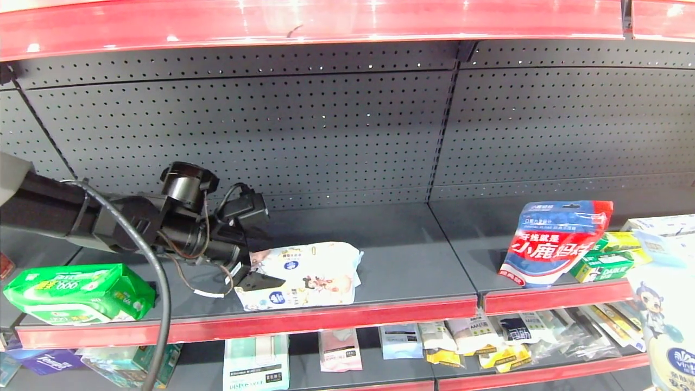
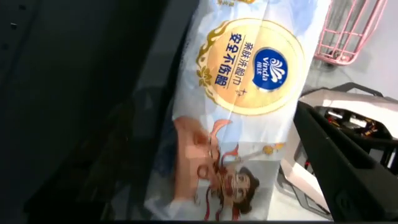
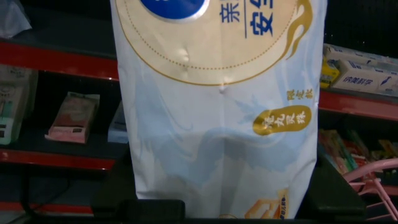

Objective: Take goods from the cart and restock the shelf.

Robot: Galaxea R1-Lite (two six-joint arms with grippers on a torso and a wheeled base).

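Observation:
A white tissue pack (image 1: 309, 274) with cartoon print lies flat on the grey middle shelf (image 1: 412, 255), close to its red front edge. My left gripper (image 1: 255, 263) reaches in from the left, open around that pack's near end (image 2: 249, 99). One dark finger (image 2: 342, 168) lies along the pack's side and the other is a blur on the far side. A second white pack of the same kind (image 3: 217, 106) hangs upright in my right gripper (image 3: 230, 208), which is shut on its lower end. This pack (image 1: 665, 320) shows at the right edge, in front of the shelf.
On the same shelf a green wipes pack (image 1: 81, 293) lies at the left, and a red-and-blue pouch (image 1: 554, 241) stands beside green boxes (image 1: 602, 263) at the right. Small packets (image 1: 478, 336) fill the lower shelf. The pink cart (image 2: 354, 31) stands behind.

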